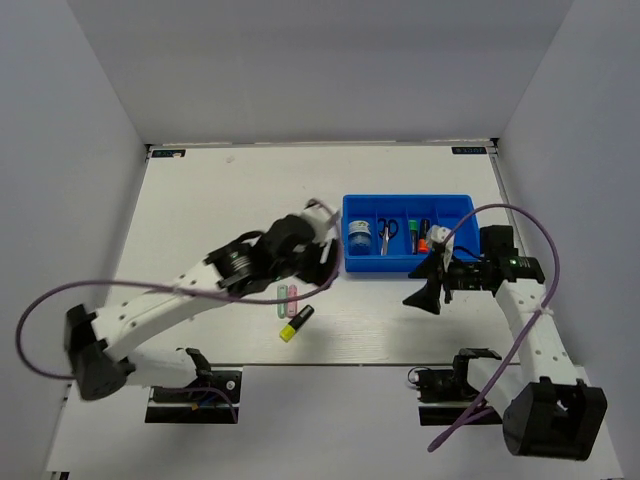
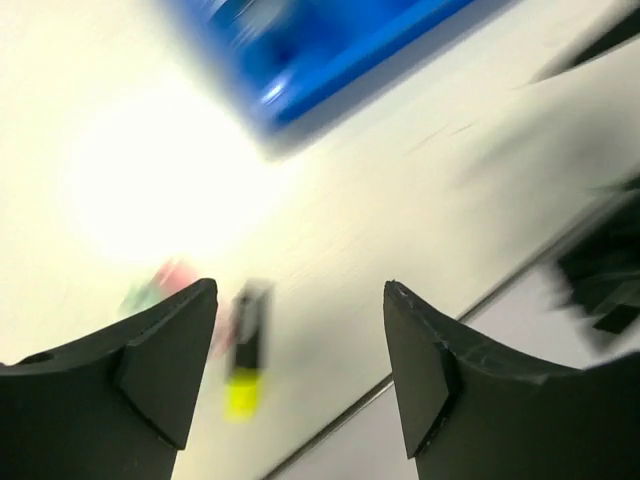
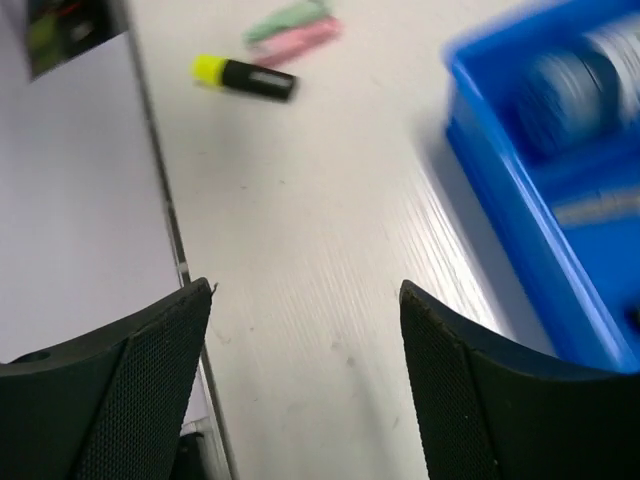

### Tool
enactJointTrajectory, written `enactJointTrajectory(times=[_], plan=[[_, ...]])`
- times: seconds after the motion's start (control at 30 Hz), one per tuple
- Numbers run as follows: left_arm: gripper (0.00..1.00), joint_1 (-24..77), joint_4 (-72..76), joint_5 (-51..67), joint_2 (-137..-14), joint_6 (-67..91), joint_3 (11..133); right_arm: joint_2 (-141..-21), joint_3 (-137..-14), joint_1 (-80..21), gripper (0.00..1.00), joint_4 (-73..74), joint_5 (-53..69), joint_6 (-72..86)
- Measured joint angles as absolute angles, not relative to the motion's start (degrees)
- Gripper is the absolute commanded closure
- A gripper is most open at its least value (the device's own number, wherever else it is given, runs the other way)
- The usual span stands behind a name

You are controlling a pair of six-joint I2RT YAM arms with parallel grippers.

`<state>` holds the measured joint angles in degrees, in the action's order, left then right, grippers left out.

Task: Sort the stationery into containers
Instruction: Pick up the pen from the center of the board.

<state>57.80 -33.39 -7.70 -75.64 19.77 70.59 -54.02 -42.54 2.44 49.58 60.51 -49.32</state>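
Presently the left end effector (image 2: 300,295) and right end effector (image 3: 305,292) are seen open, empty; the yellow highlighter (image 1: 296,324) by the bench's (image 1: 200,200) front edge should be gripped next.

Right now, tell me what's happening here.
The left gripper and right gripper, both open and empty, are sorting stationery into a divided bright-blue plastic tray. Black-handled scissors and a blue-and-white jar lie in it. A yellow-and-black highlighter, a pink highlighter and a pale green highlighter lie on the table.
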Motion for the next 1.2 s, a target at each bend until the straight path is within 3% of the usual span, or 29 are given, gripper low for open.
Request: enactJointTrajectory(times=[0.1,0.2,0.27,0.37,0.4,0.53,0.73,1.2], plan=[[0.34,55.00,-39.79,-12.93,-63.79,22.13,56.40,-58.11,-44.97,-3.68,0.20,57.14,64.69,-66.04],[0.52,51.75,-45.82,-16.16,-53.74,25.58,44.14,-63.07,-49.45,-12.99,0.23,59.46,65.08,-74.70],[0.53,50.04,-49.08,-17.30,-46.74,27.29,38.98,-66.65,-52.62,-19.38,0.26,58.39,64.31,-76.62],[0.42,47.92,-51.48,-18.06,-38.96,28.71,35.62,-72.38,-56.71,-27.29,0.27,54.63,60.93,-74.89],[0.26,47.35,-51.92,-18.22,-37.15,28.99,35.03,-74.41,-58.08,-30.24,0.27,52.88,59.05,-73.76],[0.17,46.33,-53.19,-19.18,-32.86,29.36,33.41,-82.43,-63.86,-41.65,0.30,49.30,51.72,-71.92],[0.16,45.91,-55.37,-20.93,-30.02,28.95,32.69,-95.44,-69.93,-53.49,0.35,47.03,40.75,-72.53],[0.16,45.82,-58.50,-23.77,-22.09,30.39,31.53,-110.89,-80.95,-56.07,0.38,45.52,31.03,-72.36]])
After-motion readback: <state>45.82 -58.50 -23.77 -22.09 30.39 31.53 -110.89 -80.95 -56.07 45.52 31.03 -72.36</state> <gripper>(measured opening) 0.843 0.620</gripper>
